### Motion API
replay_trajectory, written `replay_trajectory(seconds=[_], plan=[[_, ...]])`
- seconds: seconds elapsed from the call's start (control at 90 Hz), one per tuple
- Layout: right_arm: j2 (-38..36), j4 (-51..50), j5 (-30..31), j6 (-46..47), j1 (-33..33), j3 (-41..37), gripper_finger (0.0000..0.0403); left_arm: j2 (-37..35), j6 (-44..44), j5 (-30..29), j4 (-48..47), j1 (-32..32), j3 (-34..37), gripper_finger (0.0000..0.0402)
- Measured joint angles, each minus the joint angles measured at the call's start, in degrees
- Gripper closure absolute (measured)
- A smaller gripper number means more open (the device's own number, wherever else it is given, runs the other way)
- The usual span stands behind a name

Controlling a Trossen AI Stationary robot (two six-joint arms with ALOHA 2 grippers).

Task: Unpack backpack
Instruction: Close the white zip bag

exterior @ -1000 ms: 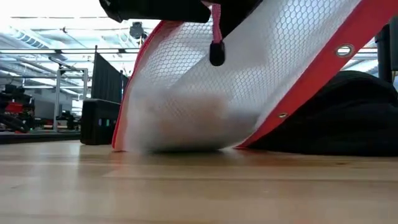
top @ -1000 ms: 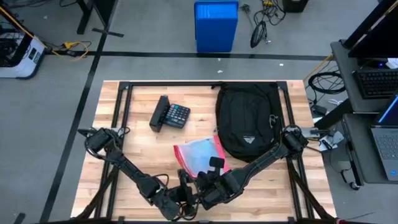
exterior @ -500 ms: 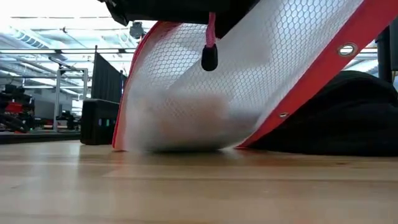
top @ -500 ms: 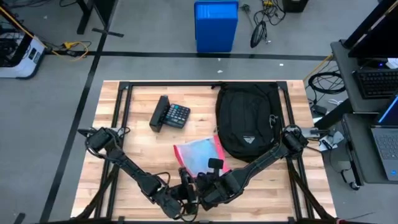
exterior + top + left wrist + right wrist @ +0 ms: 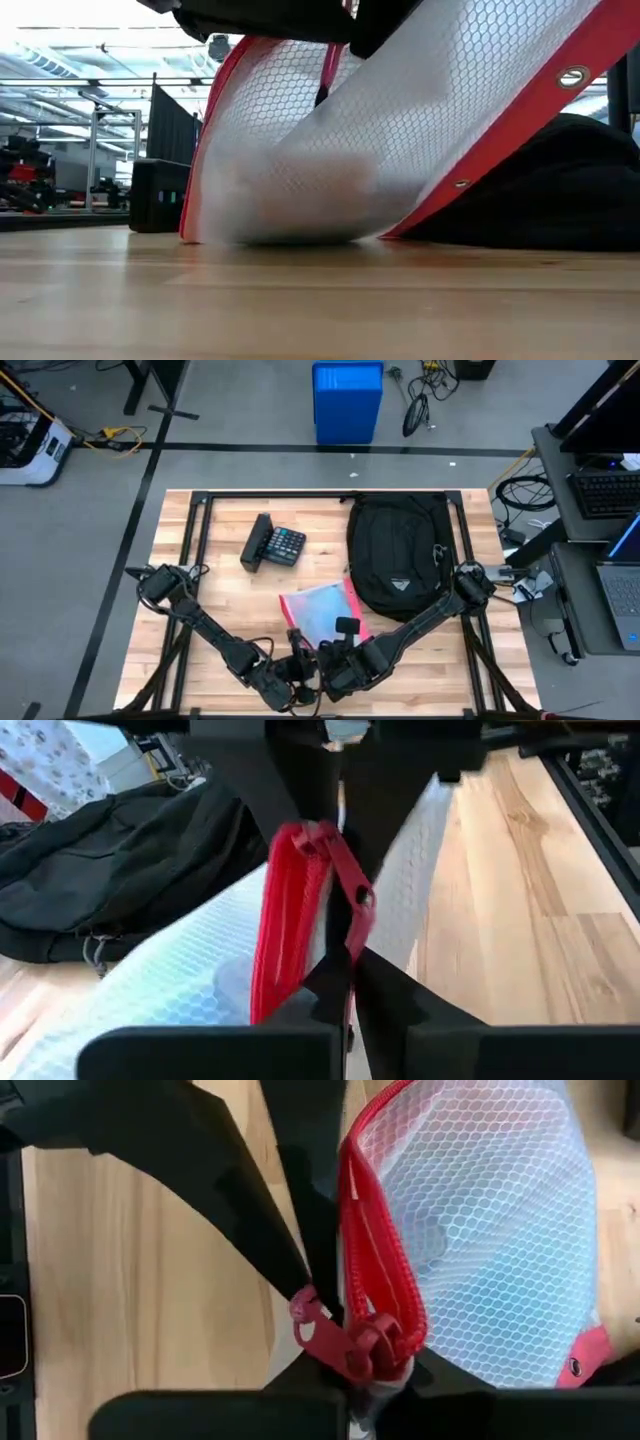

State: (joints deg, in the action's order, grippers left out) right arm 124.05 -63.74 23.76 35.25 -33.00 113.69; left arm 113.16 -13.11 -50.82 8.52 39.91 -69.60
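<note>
A: What's changing since before?
B: Both grippers, left gripper [image 5: 297, 665] and right gripper [image 5: 330, 663], still clamping mesh pouch [image 5: 322, 610] zipper end at 6 o'clock; pull tab [image 5: 330, 72] swinging left. Backpack [image 5: 398, 552] lying at 2 o'clock

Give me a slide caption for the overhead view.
Both claws, left and right, meet at the near edge of a red-trimmed mesh pouch beside the black backpack; a calculator lies apart.
</note>
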Motion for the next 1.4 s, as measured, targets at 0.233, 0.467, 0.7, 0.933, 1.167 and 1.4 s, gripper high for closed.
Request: replay_trajectory(seconds=[0.233, 0.467, 0.7, 0.933, 1.167, 1.4], plan=[[0.0, -3.1, 0.1, 2.0, -0.7, 0.0, 0.0403, -2.3, -0.1, -0.3, -2.8, 2.6, 0.0, 0.0401], [0.0, -3.3, -1.4, 2.0, -1.2, 0.0, 0.0403, -4.2, -5.9, -1.2, -13.4, 3.7, 0.0, 0.0401], [0.0, -3.5, -2.6, 2.1, -2.2, 0.0, 0.0403, -4.6, -10.6, 1.0, -21.7, 4.1, 0.0, 0.0401], [0.0, -3.6, -2.8, 3.4, -3.4, 0.0, 0.0403, -4.6, -10.6, 1.8, -23.2, 4.1, 0.0, 0.0401], [0.0, -3.7, -3.1, 3.7, -3.5, 0.0, 0.0403, -4.6, -10.5, 3.8, -23.9, 3.9, 0.0, 0.0401], [0.0, -5.2, -3.0, 5.4, -4.4, 0.0, 0.0403, -4.7, -13.8, 4.5, -29.9, 4.1, 0.0, 0.0401]])
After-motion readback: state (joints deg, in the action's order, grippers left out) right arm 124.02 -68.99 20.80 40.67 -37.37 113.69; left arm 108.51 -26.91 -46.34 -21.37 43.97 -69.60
